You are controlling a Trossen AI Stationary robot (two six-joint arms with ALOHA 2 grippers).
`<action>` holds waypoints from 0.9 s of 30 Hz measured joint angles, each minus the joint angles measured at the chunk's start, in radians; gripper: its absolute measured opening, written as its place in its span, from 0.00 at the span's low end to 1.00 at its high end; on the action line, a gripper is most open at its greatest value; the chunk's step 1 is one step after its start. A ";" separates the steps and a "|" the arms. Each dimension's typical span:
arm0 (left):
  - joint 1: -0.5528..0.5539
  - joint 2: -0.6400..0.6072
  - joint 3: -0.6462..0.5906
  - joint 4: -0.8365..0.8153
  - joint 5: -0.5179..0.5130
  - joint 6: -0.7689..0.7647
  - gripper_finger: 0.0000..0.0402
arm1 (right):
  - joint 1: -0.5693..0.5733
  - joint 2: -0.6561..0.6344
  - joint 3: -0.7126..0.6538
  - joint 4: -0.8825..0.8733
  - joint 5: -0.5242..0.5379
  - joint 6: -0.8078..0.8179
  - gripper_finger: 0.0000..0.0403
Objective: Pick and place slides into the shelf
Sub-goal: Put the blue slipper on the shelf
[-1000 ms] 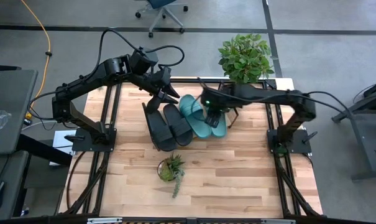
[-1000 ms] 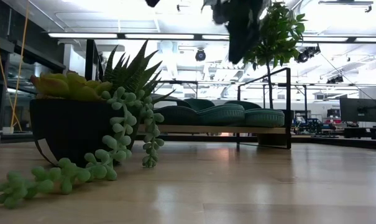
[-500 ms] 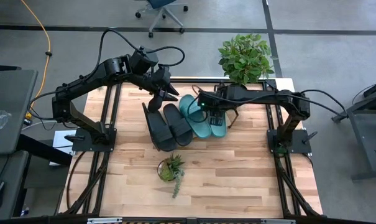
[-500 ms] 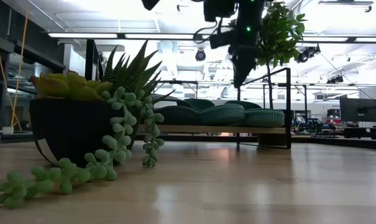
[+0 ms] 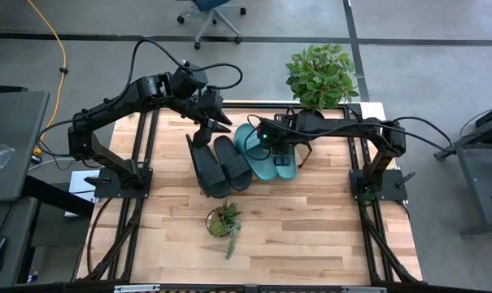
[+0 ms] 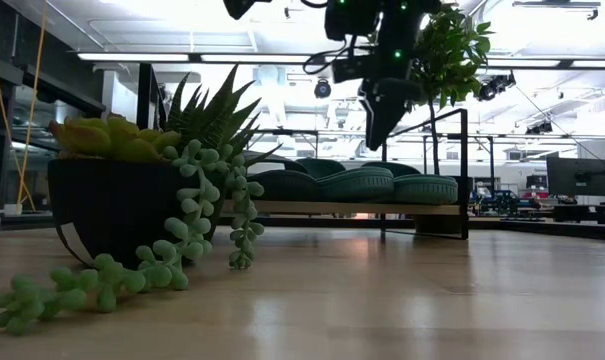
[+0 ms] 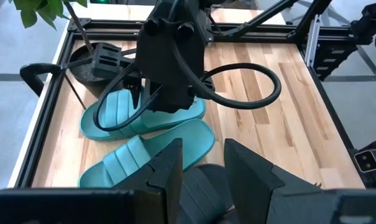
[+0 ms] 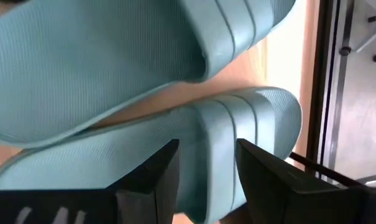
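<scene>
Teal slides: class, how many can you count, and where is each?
2. One teal slide lies beside the black pair; the other teal slide lies on its far side, under the right tool. None seems hidden.

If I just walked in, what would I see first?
Four open-toe slide sandals lie side by side on the slanted light-wood shelf mid-table: two matte black ones on its left, two teal green ones on its right. Both dark arms reach in above them, the right tool over the teal pair. A small potted succulent sits nearer the table's front.
</scene>
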 joint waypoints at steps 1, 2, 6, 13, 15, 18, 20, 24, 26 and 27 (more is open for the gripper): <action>0.000 0.000 0.000 -0.001 0.000 0.000 0.26 | -0.004 0.000 0.000 0.007 -0.005 -0.001 0.36; 0.000 0.000 0.000 -0.001 0.000 0.000 0.26 | -0.006 0.000 0.000 0.011 -0.010 0.000 0.36; 0.000 0.000 0.000 -0.006 0.000 0.000 0.26 | -0.018 0.000 -0.008 0.019 -0.021 0.000 0.36; 0.000 0.000 0.000 -0.006 0.001 0.000 0.26 | -0.026 0.000 -0.072 0.042 0.021 0.000 0.36; 0.000 0.000 0.000 -0.008 0.001 0.000 0.26 | -0.026 0.000 -0.086 0.054 0.049 0.004 0.36; 0.000 0.000 0.000 -0.009 0.002 -0.002 0.26 | -0.027 0.000 -0.110 0.070 0.061 0.003 0.36; 0.000 0.000 0.000 -0.009 0.003 -0.003 0.26 | -0.029 0.000 -0.126 0.087 0.066 0.006 0.36; 0.000 0.000 0.000 -0.009 0.003 -0.008 0.26 | -0.029 0.000 -0.142 0.108 0.136 0.027 0.36; 0.000 0.000 0.000 -0.009 0.003 -0.012 0.26 | -0.030 0.000 -0.142 0.117 0.154 0.030 0.36; 0.000 0.000 0.000 -0.009 0.003 -0.015 0.26 | -0.031 0.000 -0.142 0.124 0.155 0.028 0.35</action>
